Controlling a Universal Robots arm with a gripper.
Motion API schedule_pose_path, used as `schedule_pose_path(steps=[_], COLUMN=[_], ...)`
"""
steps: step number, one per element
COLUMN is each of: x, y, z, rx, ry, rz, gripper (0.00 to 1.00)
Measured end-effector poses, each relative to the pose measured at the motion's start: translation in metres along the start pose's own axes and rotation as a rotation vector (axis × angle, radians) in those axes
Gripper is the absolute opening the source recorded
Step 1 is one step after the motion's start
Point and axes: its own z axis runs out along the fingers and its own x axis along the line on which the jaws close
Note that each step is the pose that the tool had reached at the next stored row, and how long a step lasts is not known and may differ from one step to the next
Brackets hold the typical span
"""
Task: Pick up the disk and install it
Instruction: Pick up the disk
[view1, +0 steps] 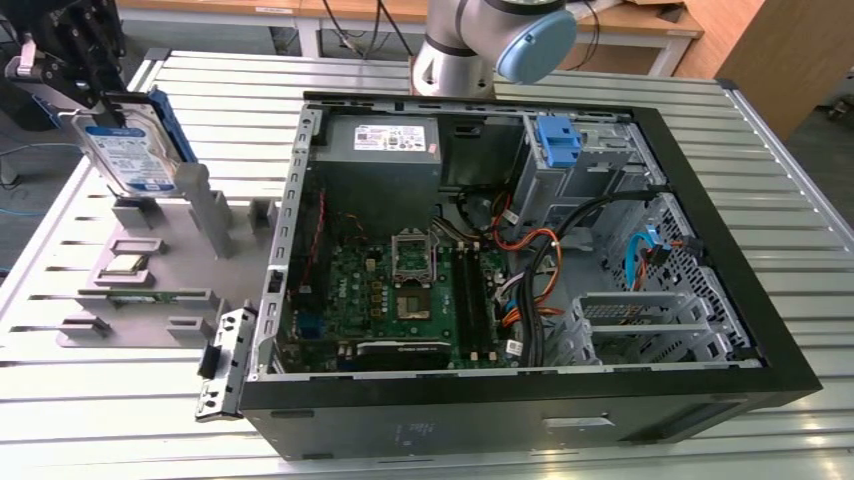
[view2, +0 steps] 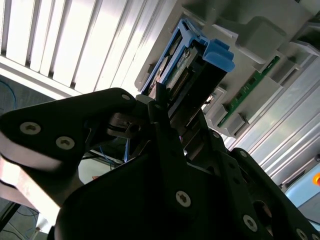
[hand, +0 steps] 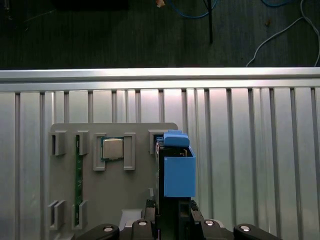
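In the exterior view, the gripper (view1: 96, 100) is gripping the disk (view1: 130, 150) from above, at the exterior view's far left. The disk is standing upright on edge over the grey fixture plate (view1: 80, 325), and its lower edge is sitting close to the plate's grey posts (view1: 207, 205); whether it is touching them cannot be told. Its blue-and-white label is facing the camera, but the print is too small to read. The open computer case (view1: 534, 420) is lying to the exterior view's right, well apart from the disk. Inside it, a grey power supply (view1: 380, 150) is showing a white label whose writing cannot be read, and a blue bracket (view1: 557, 140) is standing on the drive cage.

In the second wrist view, the black fingers (view2: 161, 117) are pressing narrowly on the two faces of the disk, with its blue carrier handle (view2: 220, 55) pointing away from the gripper.

In the first wrist view, the disk is showing edge-on over the fixture plate, just beside a processor chip (hand: 113, 148) lying in its pocket. A green memory stick (hand: 78, 180) is lying in a slot further along, and the slatted metal table (hand: 250, 150) is bearing the plate.
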Motion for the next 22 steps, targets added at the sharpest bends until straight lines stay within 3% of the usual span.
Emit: schedule_pose_path(steps=[22], x=[-0.0005], y=[0.0002], z=[-0.0073], rx=[-0.0003], ry=[-0.0084], rz=[0.000], gripper=[0.35])
